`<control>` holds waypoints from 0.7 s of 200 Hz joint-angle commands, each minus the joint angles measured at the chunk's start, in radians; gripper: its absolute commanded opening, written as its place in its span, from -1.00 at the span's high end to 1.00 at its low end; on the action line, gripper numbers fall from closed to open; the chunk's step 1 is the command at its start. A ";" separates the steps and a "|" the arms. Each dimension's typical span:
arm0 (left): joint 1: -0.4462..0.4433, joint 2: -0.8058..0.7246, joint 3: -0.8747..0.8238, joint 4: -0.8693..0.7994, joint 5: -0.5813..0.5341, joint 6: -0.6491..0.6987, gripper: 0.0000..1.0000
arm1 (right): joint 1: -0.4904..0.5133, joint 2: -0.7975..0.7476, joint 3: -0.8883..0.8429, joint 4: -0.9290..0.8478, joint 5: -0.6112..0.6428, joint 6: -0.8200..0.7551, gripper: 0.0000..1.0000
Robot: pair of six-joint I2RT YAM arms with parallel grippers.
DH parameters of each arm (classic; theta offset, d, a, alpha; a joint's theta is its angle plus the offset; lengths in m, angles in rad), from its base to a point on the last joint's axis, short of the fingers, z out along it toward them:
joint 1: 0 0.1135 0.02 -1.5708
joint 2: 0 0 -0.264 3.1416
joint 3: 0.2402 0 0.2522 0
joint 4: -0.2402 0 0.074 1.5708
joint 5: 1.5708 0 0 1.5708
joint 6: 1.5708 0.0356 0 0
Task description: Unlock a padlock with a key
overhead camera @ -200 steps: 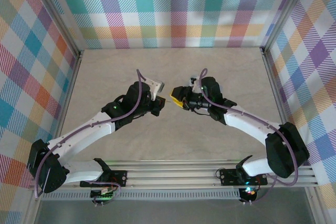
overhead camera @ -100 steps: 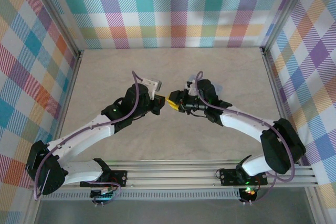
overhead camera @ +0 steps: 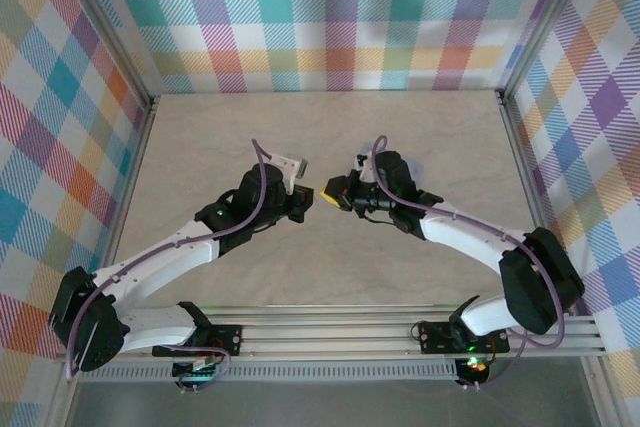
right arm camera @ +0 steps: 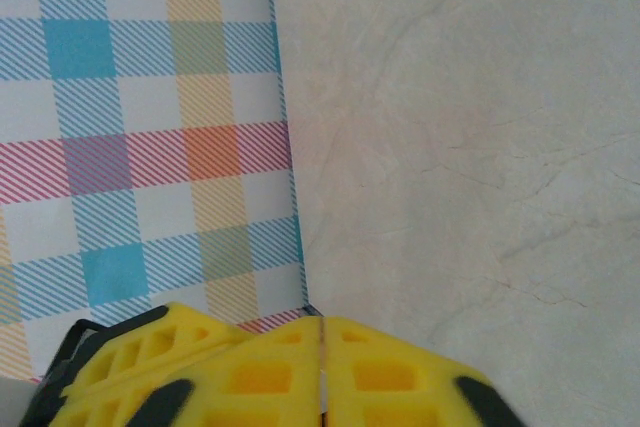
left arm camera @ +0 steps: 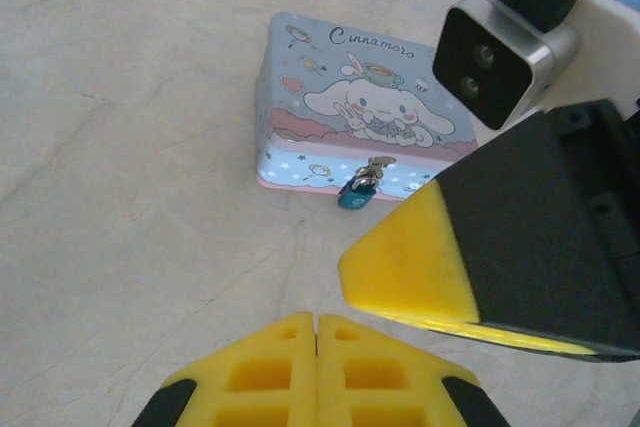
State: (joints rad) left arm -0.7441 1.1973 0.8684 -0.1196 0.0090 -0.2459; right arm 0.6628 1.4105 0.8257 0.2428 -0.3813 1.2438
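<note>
You are looking at a table (overhead camera: 200,147) of pale beige with faint marble-like veins. The walls (overhead camera: 340,17) carry a plaid of teal, blue, purple, orange, yellow and green squares, with red diagonal-striped bands on white.

The tin (left arm camera: 350,107) is pale blue with a pink lower edge, small white stars on its side, and a white cartoon figure under dark lettering on the lid. The padlock (left arm camera: 357,190) is dark bluish-grey with a silvery shackle.

The left gripper (left arm camera: 317,332) and right gripper (right arm camera: 322,342) have bright yellow pads on black bodies. The left arm (overhead camera: 170,247) and right arm (overhead camera: 470,237) are white with black joints, each trailed by a purple cable (overhead camera: 258,162).
</note>
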 commanded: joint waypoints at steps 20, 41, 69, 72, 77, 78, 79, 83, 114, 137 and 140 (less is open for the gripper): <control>-0.012 -0.014 -0.004 0.044 -0.009 -0.025 1.00 | 0.008 -0.021 -0.043 0.034 0.035 0.074 0.32; -0.010 -0.019 -0.007 0.057 -0.023 -0.051 1.00 | 0.008 -0.004 -0.080 0.092 0.025 0.166 0.28; -0.011 -0.021 -0.031 0.109 -0.051 -0.135 1.00 | 0.011 0.022 -0.101 0.155 0.012 0.278 0.27; -0.011 -0.020 -0.036 0.118 -0.054 -0.145 1.00 | 0.011 0.023 -0.102 0.159 0.012 0.288 0.27; -0.011 -0.018 -0.045 0.133 -0.058 -0.161 1.00 | 0.011 0.025 -0.102 0.165 0.015 0.303 0.27; -0.010 -0.018 -0.046 0.136 -0.059 -0.164 1.00 | 0.011 0.025 -0.101 0.166 0.016 0.305 0.27; -0.010 -0.018 -0.047 0.139 -0.059 -0.168 1.00 | 0.011 0.025 -0.101 0.167 0.015 0.308 0.27; -0.011 -0.015 -0.053 0.151 -0.063 -0.180 1.00 | 0.011 0.025 -0.102 0.171 0.016 0.317 0.27; -0.010 0.001 -0.101 0.227 -0.078 -0.266 1.00 | 0.012 0.011 -0.101 0.170 0.046 0.357 0.27; -0.011 0.007 -0.116 0.256 -0.081 -0.296 1.00 | 0.012 0.002 -0.107 0.168 0.065 0.377 0.27; -0.010 0.006 -0.118 0.259 -0.081 -0.299 1.00 | 0.012 0.002 -0.108 0.168 0.066 0.378 0.26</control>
State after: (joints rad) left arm -0.7441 1.2026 0.7677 0.0536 -0.0479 -0.4763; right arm 0.6685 1.4315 0.7322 0.3702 -0.3447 1.5635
